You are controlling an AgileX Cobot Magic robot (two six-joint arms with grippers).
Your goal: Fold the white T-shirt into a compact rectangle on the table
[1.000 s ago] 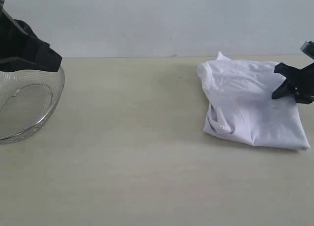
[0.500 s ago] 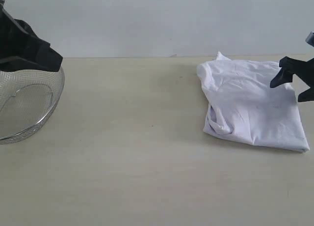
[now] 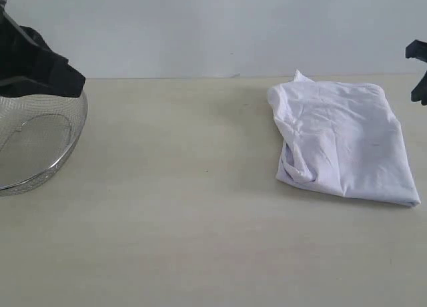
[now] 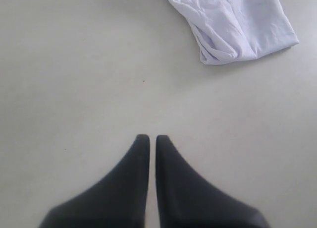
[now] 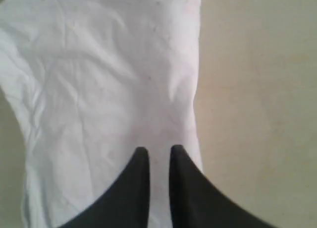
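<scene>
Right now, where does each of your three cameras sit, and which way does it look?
Exterior view: off the arms, low, looking across the pale beige table at the folded white T-shirt and round wire-mesh basket; the right gripper shows at the edge.
Left wrist view: on the left arm, looking down at the table past the shut left gripper.
Right wrist view: above the T-shirt, looking down past the right gripper, jaws slightly apart.
All three share the T-shirt.

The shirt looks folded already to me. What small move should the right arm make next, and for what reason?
Probably draw the right gripper back, off the white T-shirt. The shirt lies on the table as a compact, roughly rectangular stack, and the gripper hangs above it with jaws slightly apart, holding nothing.
</scene>
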